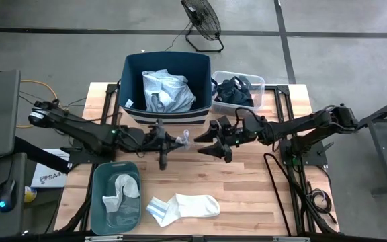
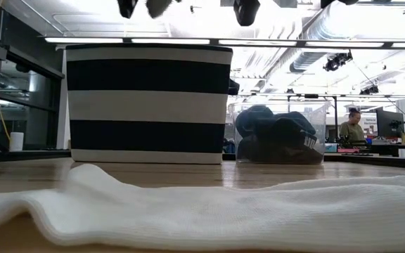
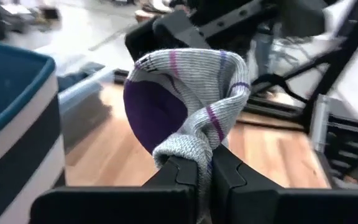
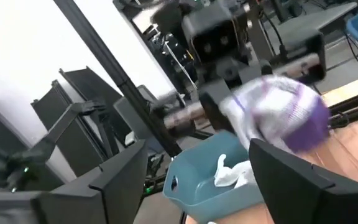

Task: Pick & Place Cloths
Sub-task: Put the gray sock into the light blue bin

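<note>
While the light wooden slatted table (image 1: 247, 181) fills the middle of the high view, the navy fabric bin with a white-striped base (image 1: 132, 70) stands at its upper centre with a light blue shirt (image 1: 168, 91) inside. Right of it is a clear plastic box (image 1: 259, 83) of dark garments (image 1: 237, 91). A teal plastic tub (image 1: 99, 178) at lower left holds a pale sock (image 1: 119, 190), and a white sock (image 1: 183, 206) lies flat at lower centre.

Both dark arms reach inward, nearly level, meeting just below the bin. The left gripper (image 1: 180, 140) is clenched on a small grey sock with purple toe and stripes (image 3: 188, 102), which bunches above the fingertips. The bin lies just above this gripper in the high view, the nearer container, but a carry to the teal tub looks likely.

The right gripper (image 1: 212, 142) faces it, fingers spread and empty.
</note>
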